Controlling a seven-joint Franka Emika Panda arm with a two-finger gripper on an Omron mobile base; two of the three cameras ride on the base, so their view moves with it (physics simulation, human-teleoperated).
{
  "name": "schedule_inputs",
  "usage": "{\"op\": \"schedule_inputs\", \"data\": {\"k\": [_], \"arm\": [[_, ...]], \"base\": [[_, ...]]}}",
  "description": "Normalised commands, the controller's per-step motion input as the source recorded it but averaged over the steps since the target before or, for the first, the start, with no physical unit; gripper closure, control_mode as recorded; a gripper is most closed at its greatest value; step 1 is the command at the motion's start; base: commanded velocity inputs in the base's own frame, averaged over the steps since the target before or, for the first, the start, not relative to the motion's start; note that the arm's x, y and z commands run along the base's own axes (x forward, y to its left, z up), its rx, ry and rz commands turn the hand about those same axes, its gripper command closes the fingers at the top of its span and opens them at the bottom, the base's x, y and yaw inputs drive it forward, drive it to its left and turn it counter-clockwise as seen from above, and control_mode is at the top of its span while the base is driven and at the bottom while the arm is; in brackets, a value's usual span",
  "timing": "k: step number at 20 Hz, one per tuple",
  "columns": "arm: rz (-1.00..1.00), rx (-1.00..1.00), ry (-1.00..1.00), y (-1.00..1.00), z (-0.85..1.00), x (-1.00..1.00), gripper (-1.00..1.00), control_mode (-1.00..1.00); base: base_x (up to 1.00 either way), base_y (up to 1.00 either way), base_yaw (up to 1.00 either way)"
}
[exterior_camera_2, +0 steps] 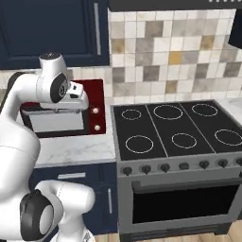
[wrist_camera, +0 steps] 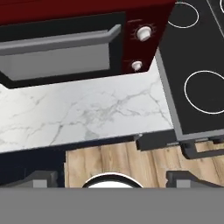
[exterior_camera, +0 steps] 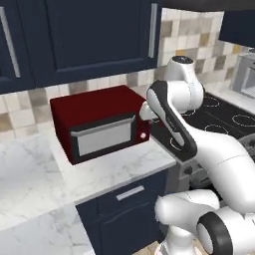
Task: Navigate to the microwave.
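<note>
Two appliances near me: red oven point(exterior_camera: 99, 123) on marble surface point(exterior_camera: 114, 172), stove point(exterior_camera_2: 175, 130) alongside. Microwave point(exterior_camera: 245, 73) far right, past stove. My fingers point(wrist_camera: 111, 179) spread, empty. Risk: stopping at red oven by mistake; elbow clipping it while driving.

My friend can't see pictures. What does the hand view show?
A red toaster oven with a silver door and two round knobs sits on a white marble counter. A black stovetop lies to its right, and wooden floor shows below the counter's edge.
</note>
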Motion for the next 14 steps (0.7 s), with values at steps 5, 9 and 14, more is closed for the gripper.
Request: {"op": "schedule_inputs", "data": {"k": [5, 9, 14], "arm": [[0.00, 0.00, 0.00, 0.00, 0.00, 0.00, -1.00, 1.00], [0.00, 0.00, 0.00, 0.00, 0.00, 0.00, -1.00, 1.00], [0.00, 0.00, 0.00, 0.00, 0.00, 0.00, -1.00, 1.00]], "base": [[0.06, 0.00, -0.84], [0.07, 0.00, -0.84], [0.27, 0.00, -0.80]]}}
